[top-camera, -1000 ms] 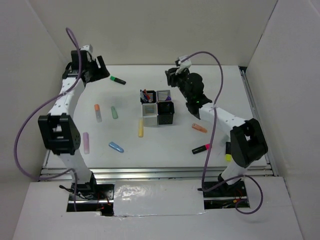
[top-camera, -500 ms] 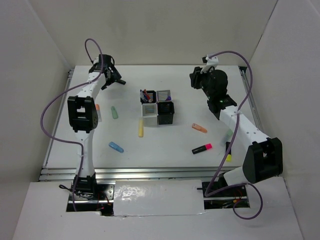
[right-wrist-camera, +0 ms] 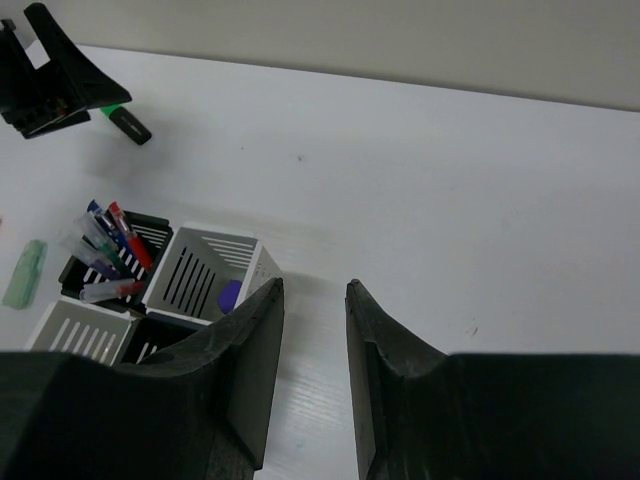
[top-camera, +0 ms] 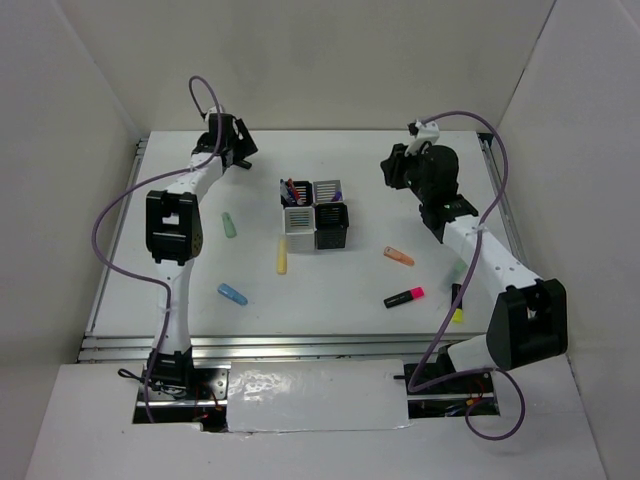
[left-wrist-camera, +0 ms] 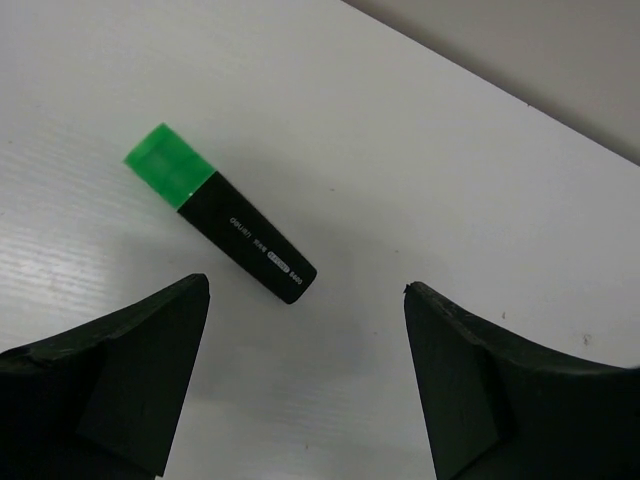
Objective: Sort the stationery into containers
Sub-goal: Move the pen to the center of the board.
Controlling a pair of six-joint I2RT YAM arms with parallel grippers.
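White-walled table [top-camera: 350, 290]: left gripper [left-wrist-camera: 305, 290] spread near green highlighter [left-wrist-camera: 225, 225], right gripper [right-wrist-camera: 313, 290] narrowly parted.

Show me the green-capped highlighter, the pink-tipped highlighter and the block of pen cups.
green-capped highlighter [left-wrist-camera: 222, 222]: left wrist view, on its black barrel beside the cap.
pink-tipped highlighter [top-camera: 404, 296]: top view, mid-barrel where black meets pink.
block of pen cups [top-camera: 299, 226]: top view, front wall of the near silver cup.

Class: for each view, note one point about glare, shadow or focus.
Top external: glare on the glossy strip at the near edge. Left wrist: the green highlighter is sharp, its shadow faint; the jaws look dark. Right wrist: the containers are clear, the near jaws dark and soft-edged.
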